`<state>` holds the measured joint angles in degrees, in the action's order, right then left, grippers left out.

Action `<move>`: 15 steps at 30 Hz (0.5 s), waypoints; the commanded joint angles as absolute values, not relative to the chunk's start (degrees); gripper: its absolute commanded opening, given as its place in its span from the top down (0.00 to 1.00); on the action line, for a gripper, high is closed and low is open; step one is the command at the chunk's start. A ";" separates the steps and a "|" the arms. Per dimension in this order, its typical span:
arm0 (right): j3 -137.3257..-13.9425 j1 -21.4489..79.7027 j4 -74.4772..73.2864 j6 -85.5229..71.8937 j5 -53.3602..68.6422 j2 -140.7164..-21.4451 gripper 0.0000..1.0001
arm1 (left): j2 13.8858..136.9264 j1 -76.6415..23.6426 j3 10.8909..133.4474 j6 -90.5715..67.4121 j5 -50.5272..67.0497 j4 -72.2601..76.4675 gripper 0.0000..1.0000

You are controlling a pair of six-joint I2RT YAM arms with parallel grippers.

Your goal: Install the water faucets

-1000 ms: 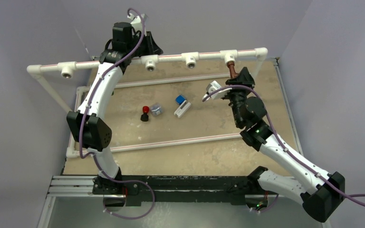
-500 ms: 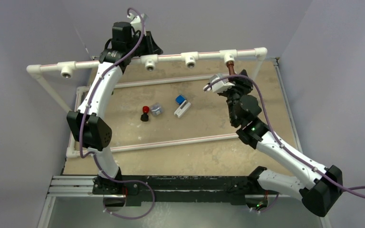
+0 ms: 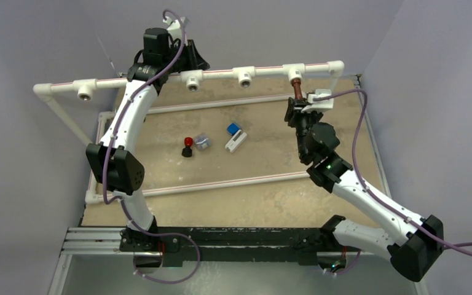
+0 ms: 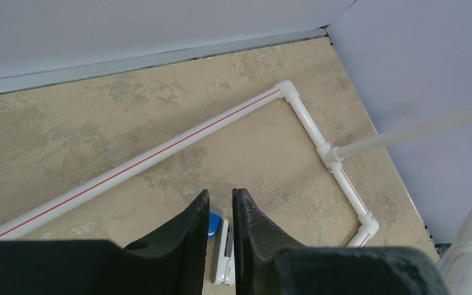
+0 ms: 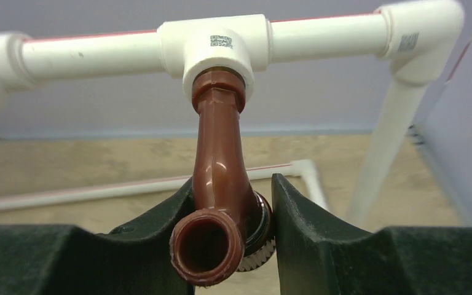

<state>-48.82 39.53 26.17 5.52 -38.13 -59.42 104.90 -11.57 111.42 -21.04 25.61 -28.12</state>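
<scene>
On our tan, lilac-walled worktop (image 3: 264, 203), the right arm (image 3: 369, 200) stretches far, right tool (image 5: 232, 184) pinching the brown faucet (image 5: 218, 153) socketed in the far-right tee (image 5: 215, 46); the left tool (image 4: 220, 203) is almost pressed together.

left arm (image 3: 129, 117): rises from its base at the near left, elbow pushed out to the left, white forearm stretched towards the far side.
left wrist (image 3: 157, 44): black, at the arm's far end, raised high.
left gripper (image 4: 220, 203): points down and forward, its fingers (image 4: 190, 233) drawn almost together with a thin slit between them, nothing in it.
right arm (image 3: 369, 200): shoulder link swung out to the near right, folded back at the elbow, forearm angled inward and away.
right wrist (image 3: 317, 140): black, bent towards the far side.
right gripper (image 5: 233, 181): level, jaws clamped on either side of the reddish-brown faucet (image 5: 220, 153), near its open spout.
</scene>
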 commanded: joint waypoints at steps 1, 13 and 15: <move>-46.42 41.57 31.23 -26.42 -25.08 -59.20 1.00 | 108.28 -10.99 109.56 -21.31 28.21 -29.71 0.82; -44.22 41.57 36.89 -59.78 -24.98 -54.40 1.00 | 107.02 -10.99 108.13 -21.70 29.07 -29.07 0.81; -44.08 41.57 36.98 -63.96 -25.49 -53.41 1.00 | 106.97 -10.99 108.11 -21.79 29.29 -29.00 0.81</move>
<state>-43.88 39.09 30.30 -46.72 -34.61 -55.86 104.42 -11.27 110.72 -21.06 26.59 -28.42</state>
